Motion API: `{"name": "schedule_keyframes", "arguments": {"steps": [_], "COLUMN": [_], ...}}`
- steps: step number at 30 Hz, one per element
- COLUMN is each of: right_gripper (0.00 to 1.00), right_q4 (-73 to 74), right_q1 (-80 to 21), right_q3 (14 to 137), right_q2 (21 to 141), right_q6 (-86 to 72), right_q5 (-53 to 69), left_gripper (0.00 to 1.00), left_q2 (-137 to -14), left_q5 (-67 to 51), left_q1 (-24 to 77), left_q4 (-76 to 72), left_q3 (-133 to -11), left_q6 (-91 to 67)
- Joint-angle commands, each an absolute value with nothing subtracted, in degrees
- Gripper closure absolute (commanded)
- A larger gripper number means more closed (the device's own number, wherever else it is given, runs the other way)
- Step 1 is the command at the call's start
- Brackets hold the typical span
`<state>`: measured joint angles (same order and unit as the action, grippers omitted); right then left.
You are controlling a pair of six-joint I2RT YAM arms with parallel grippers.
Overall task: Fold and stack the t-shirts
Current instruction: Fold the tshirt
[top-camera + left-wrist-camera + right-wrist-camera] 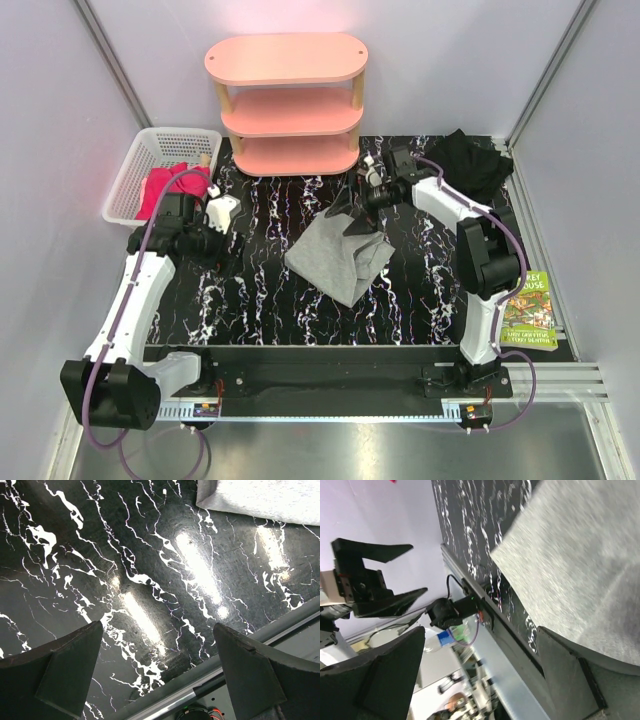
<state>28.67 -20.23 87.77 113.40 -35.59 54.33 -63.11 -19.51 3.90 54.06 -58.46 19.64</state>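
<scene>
**Grey t-shirt lying crumpled mid-worktop, both jaws spread**

Grey t-shirt (338, 258) is lying in a loose, partly folded heap near the middle of your black marbled worktop (250, 300). Your right jaws are standing wide apart, hovering at the shirt's far edge and pinching nothing. In the right wrist view, grey cloth is running behind one finger (570, 680). Your left jaws are gaping wide too, hanging over bare worktop well left of the shirt. A black t-shirt bundle (470, 160) is sitting at the far right corner. A pink bundle (165, 190) is resting in the white basket (135, 160) at the far left, beside the pink shelf (290, 100). A green book (530, 310) is lying at the right edge.
</scene>
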Motion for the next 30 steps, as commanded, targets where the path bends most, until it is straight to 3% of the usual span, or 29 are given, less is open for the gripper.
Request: {"name": "schedule_keyframes", "arguments": {"steps": [1, 12, 19, 25, 30], "right_gripper": [0.00, 0.00, 0.00, 0.00, 0.00], "right_q4": [23.3, 29.3, 42.3, 46.4, 42.0], "right_q1": [-20.2, -17.0, -17.0, -21.4, -25.0], "right_q3": [80.9, 67.3, 79.0, 93.1, 93.6], "right_q2": [111.8, 111.7, 106.6, 103.8, 106.6], "right_q6": [-38.6, -32.5, -27.9, -29.2, -31.7], "right_q5": [57.8, 45.6, 32.6, 36.4, 44.2], "left_gripper": [0.01, 0.01, 0.01, 0.01, 0.01], "left_q2": [-62.6, -62.2, -62.3, -61.5, -61.4], "left_q5": [-18.3, -16.4, -16.4, -16.0, -15.5], "left_q1": [4.0, 4.0, 4.0, 4.0, 4.0], "left_q4": [52.4, 52.6, 52.6, 52.6, 52.7], "left_q3": [-59.6, -60.1, -59.3, -59.7, -59.7], "left_q6": [20.0, 21.1, 21.0, 20.9, 20.9]}}
